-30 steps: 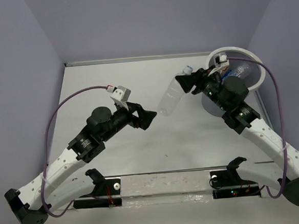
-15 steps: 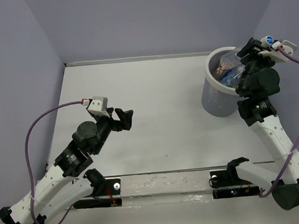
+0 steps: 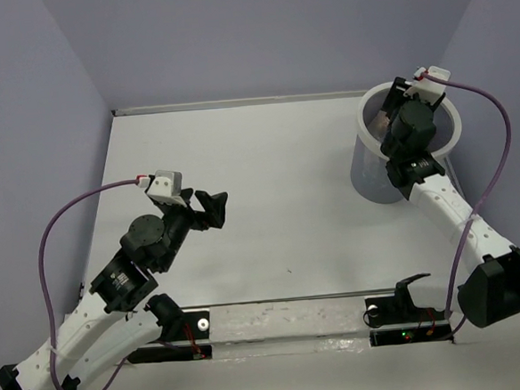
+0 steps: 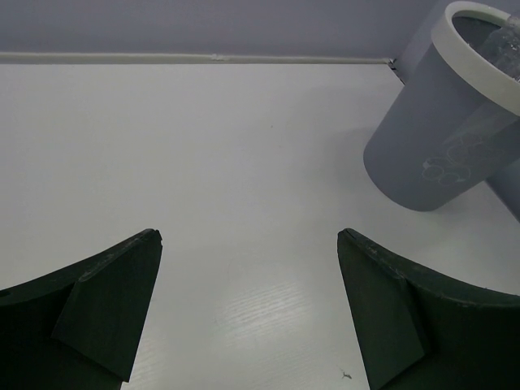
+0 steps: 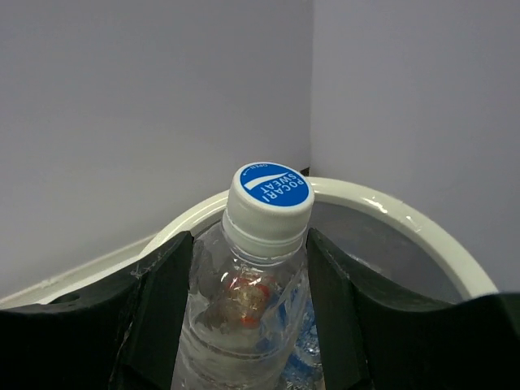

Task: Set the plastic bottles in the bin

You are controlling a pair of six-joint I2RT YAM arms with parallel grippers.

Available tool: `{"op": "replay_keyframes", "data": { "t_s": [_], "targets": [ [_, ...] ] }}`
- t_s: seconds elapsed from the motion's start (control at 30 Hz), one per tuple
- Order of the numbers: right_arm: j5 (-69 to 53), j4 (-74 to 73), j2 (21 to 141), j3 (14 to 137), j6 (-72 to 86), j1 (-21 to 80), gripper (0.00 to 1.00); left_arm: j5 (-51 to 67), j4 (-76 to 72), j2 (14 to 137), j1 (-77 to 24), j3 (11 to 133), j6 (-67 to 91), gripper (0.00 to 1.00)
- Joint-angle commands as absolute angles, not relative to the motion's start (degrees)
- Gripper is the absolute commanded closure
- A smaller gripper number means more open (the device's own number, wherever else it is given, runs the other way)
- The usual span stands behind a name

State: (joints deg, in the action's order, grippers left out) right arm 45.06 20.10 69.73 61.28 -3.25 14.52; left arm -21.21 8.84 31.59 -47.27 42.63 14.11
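Note:
My right gripper (image 3: 395, 105) is over the mouth of the bin (image 3: 366, 174), a tall grey bucket with a white rim at the back right. In the right wrist view the gripper (image 5: 248, 236) is shut on a clear plastic bottle (image 5: 252, 301) with a white cap and blue top, held upright inside the white rim (image 5: 382, 207). Blue and red bits of other bottles show through it. My left gripper (image 3: 214, 207) is open and empty above the table's left middle, fingers (image 4: 106, 292) wide apart. The bin also shows in the left wrist view (image 4: 439, 146).
Grey walls close in the table at the back, left and right; the bin stands in the back right corner. A rail with two black brackets (image 3: 286, 318) runs along the near edge.
My right gripper carried the clear bottle sideways and now holds it over the bin's mouth. My left arm drew back toward the left.

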Motion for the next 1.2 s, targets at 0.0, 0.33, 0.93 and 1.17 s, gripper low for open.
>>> {"op": "replay_keyframes", "data": {
  "t_s": [0.0, 0.33, 0.93, 1.17],
  "targets": [
    [44.83, 18.73, 72.85, 59.86, 2.09, 13.27, 0.76, -22.50, 7.64, 32.17, -47.55, 42.01, 13.18, 0.01],
    [39.29, 10.37, 68.30, 58.36, 14.68, 11.16, 0.51, -25.93, 8.88, 34.01, -47.55, 42.36, 13.27, 0.01],
    [26.54, -12.21, 62.41, 73.04, 14.15, 10.63, 0.00, -38.49, 9.76, 31.64, -47.37, 42.28, 14.59, 0.01],
    [21.72, -12.13, 53.63, 71.37, 14.33, 10.63, 0.00, -42.18, 9.58, 28.05, -47.29, 42.36, 14.94, 0.01]
  ]
}}
